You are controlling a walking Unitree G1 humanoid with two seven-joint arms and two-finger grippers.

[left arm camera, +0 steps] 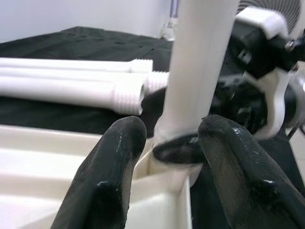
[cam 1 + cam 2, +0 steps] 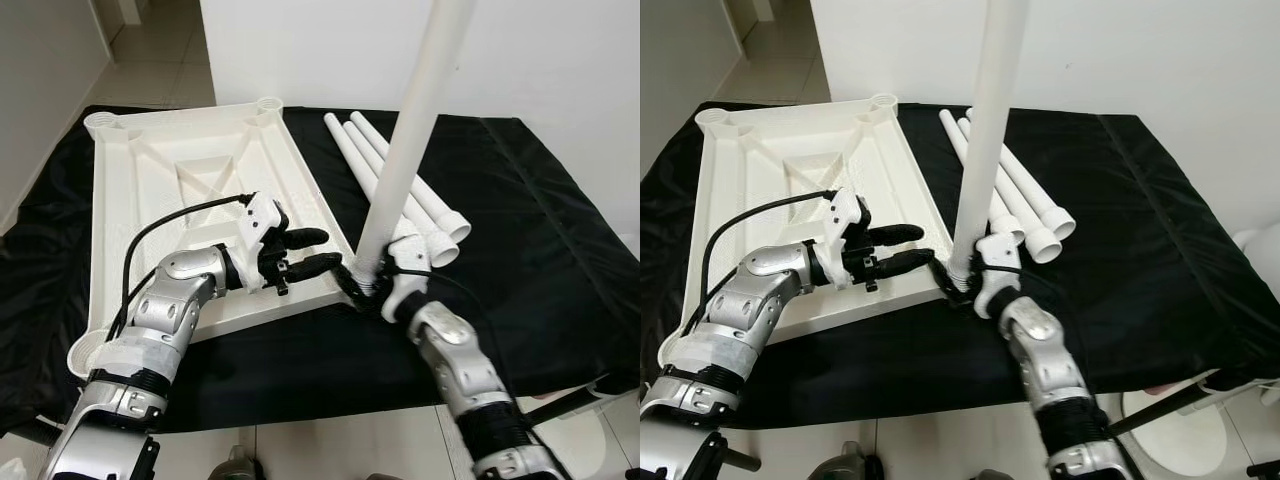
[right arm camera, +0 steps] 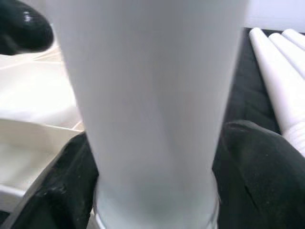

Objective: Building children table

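Left eye view has my right gripper (image 2: 368, 285) clamped on the upright table leg (image 2: 410, 140) at the upside-down tabletop's (image 2: 130, 200) near corner. My left gripper (image 2: 318, 250) hovers beside it, fingers apart, and three spare legs (image 2: 420, 205) lie on the black cloth (image 2: 540, 220).

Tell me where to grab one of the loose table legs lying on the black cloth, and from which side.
Grip a loose leg on its smooth mid-shaft, from above. The three lie side by side, touching, so side approach is blocked; the outermost one is probably easiest. Avoid the threaded ends.
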